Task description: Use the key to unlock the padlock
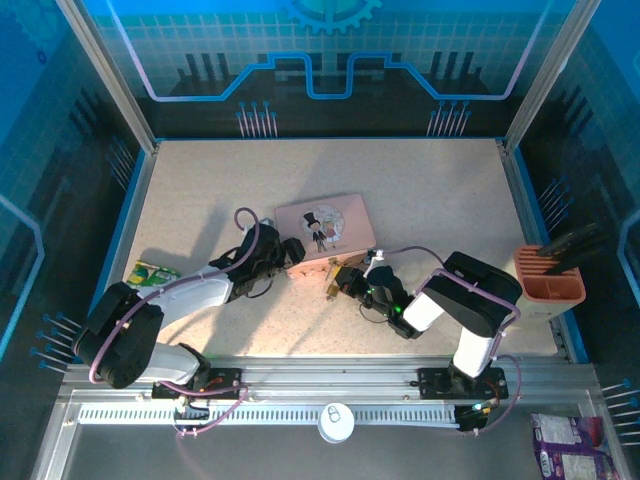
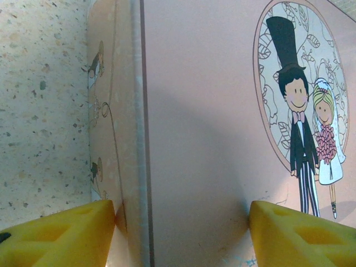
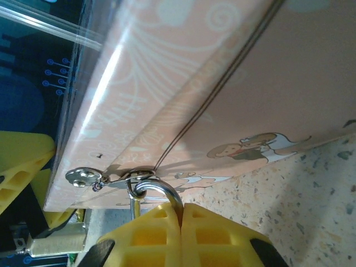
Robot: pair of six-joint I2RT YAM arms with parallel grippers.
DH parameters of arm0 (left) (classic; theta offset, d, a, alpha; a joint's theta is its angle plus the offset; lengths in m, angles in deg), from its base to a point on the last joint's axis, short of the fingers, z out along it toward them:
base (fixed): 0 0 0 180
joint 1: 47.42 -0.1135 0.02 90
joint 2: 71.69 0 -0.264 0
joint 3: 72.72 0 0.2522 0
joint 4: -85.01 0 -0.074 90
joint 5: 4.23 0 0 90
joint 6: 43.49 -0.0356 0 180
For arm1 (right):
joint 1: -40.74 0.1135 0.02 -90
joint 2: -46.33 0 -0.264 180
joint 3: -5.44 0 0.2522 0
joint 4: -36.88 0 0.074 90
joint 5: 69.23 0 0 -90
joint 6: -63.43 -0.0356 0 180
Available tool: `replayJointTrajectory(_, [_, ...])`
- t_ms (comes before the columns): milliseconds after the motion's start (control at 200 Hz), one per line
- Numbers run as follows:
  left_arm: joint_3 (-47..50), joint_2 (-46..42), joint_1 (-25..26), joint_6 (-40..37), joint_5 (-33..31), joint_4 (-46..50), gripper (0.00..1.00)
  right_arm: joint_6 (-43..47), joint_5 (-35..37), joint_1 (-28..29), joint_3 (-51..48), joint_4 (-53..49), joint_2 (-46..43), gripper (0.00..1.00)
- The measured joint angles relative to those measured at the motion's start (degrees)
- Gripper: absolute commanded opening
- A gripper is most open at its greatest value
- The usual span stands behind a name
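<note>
The pink tin lies mid-table. My left gripper holds its front-left corner. In the left wrist view one yellow finger presses the tin's side and the other bears on the lid. The padlock hangs from the tin's front hasp. Its silver shackle is hooked through the ring. My right gripper is shut on that shackle, and the brass body hangs below its fingers. The key is hidden.
An orange holder with dark tools stands at the right table edge. A green packet lies at the left edge. A white disc with a lock symbol sits on the front rail, and a purple packet lies at the bottom right.
</note>
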Motion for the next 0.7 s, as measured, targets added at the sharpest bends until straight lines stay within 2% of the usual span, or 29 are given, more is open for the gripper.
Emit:
replayJointTrajectory(400, [0.0,0.0,2.0,1.7,-1.6,0.0,0.65,-8.4,3.5,0.8,0.0,-7.0,-4.5,0.00])
replayJointTrajectory(700, [0.0,0.0,2.3,2.7,-1.6,0.0,0.65,-13.2,4.5,1.1,0.2,-8.2,-4.9,0.00])
